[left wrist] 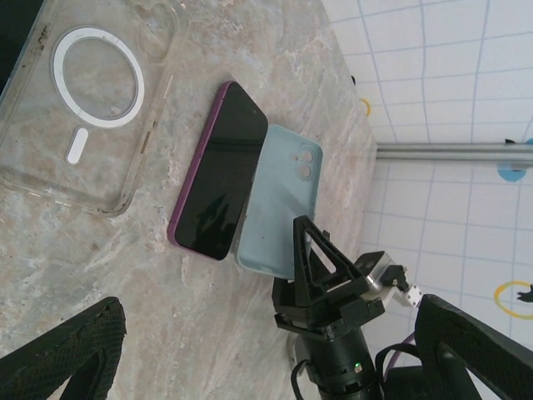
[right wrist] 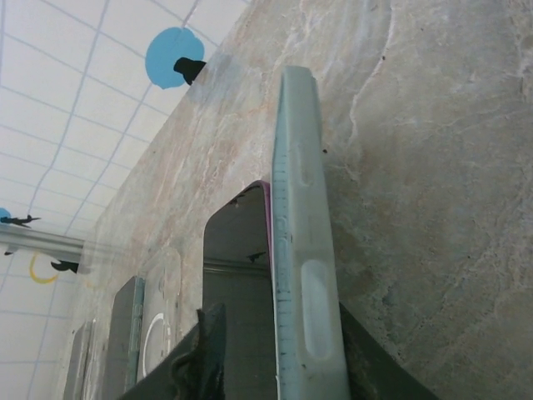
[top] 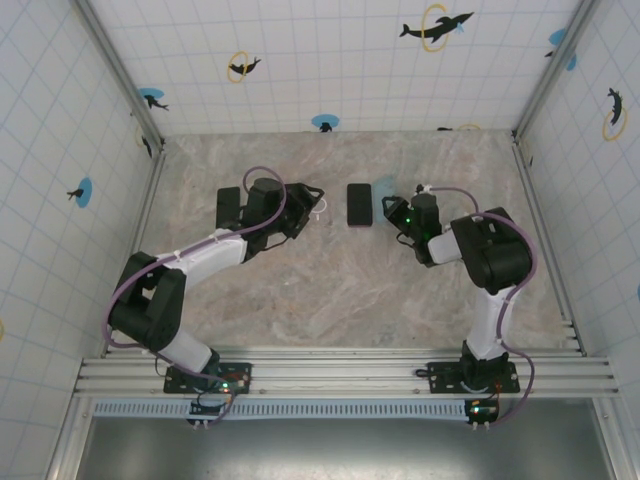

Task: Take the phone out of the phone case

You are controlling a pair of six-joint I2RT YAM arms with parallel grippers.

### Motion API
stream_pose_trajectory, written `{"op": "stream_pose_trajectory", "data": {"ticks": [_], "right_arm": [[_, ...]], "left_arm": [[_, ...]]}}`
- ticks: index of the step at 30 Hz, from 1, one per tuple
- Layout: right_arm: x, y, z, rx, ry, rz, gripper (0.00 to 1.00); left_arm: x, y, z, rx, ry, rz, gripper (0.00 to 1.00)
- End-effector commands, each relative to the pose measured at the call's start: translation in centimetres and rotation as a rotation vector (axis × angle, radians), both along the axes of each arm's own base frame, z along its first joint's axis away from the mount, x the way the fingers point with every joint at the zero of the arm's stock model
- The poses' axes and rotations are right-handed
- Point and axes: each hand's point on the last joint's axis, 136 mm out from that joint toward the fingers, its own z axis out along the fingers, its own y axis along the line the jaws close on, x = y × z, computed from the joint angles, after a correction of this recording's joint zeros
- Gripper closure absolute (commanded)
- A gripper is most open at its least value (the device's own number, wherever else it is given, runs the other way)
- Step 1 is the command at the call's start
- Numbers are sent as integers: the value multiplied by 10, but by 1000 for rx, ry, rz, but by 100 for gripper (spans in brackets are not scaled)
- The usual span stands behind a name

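The phone (top: 359,205), purple-edged with a black screen, lies face up and bare on the marble table (top: 330,290), in the middle toward the back. The light blue phone case (left wrist: 279,204) is off it, tipped up on its long edge against the phone's (left wrist: 218,171) right side. In the right wrist view the phone case (right wrist: 304,250) stands between my right gripper's (right wrist: 283,367) fingers. The right finger (right wrist: 371,362) is against it and the left finger (right wrist: 204,350) is apart from it, over the phone (right wrist: 237,283). My left gripper (top: 308,212) hangs open to the phone's left, holding nothing.
A clear case with a white ring (left wrist: 83,108) lies flat left of the phone. A dark phone (top: 228,207) lies further left. Tiled walls with metal corner posts (top: 150,130) close in the table at the back and both sides.
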Motion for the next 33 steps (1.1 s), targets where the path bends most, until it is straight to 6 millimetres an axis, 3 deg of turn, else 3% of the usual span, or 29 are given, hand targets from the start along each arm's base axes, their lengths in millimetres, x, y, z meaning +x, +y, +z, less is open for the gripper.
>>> {"op": "stream_pose_trajectory", "data": {"ticks": [1, 6, 13, 20, 27, 33], "right_arm": [[6, -2, 3, -72, -13, 31, 59], [6, -9, 9, -145, -14, 44, 49], [6, -17, 20, -279, -17, 63, 43], [8, -34, 46, -405, -47, 65, 33], [-15, -81, 65, -507, 35, 14, 22], [-60, -139, 57, -658, 186, -74, 16]], "left_arm": [[0, 2, 10, -7, -31, -18, 8], [1, 3, 12, -10, -41, -27, 8], [3, 3, 15, -13, -53, -37, 7], [5, 0, 22, -24, -68, -59, 7], [5, 0, 36, 2, -116, -85, 2], [1, -12, 46, -15, -151, -160, 2]]}}
